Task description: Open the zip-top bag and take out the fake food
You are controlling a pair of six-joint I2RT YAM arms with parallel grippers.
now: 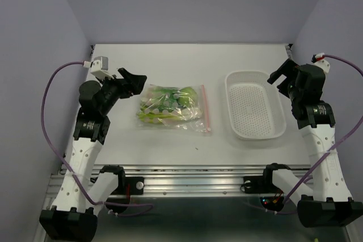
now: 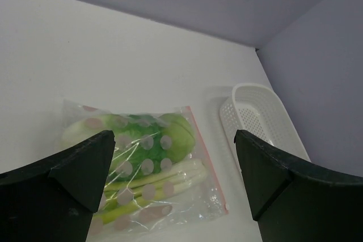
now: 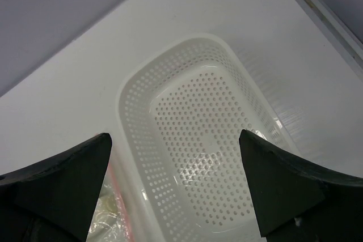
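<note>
The clear zip-top bag (image 1: pixel 173 107) lies flat mid-table, its pink-red zip strip (image 1: pixel 205 109) on the right edge. Inside it the fake food (image 1: pixel 164 101) shows: green leafy pieces and yellow-green stalks. The left wrist view shows the bag (image 2: pixel 142 162) and the leafy piece (image 2: pixel 150 137) between my fingers. My left gripper (image 1: pixel 136 82) is open and empty, above the bag's left end. My right gripper (image 1: pixel 282 73) is open and empty, above the far right rim of the tray. A corner of the bag (image 3: pixel 110 211) shows in the right wrist view.
A white perforated tray (image 1: pixel 255 131) stands right of the bag, empty; it also shows in the left wrist view (image 2: pixel 255 117) and the right wrist view (image 3: pixel 198 134). Purple walls close the table on three sides.
</note>
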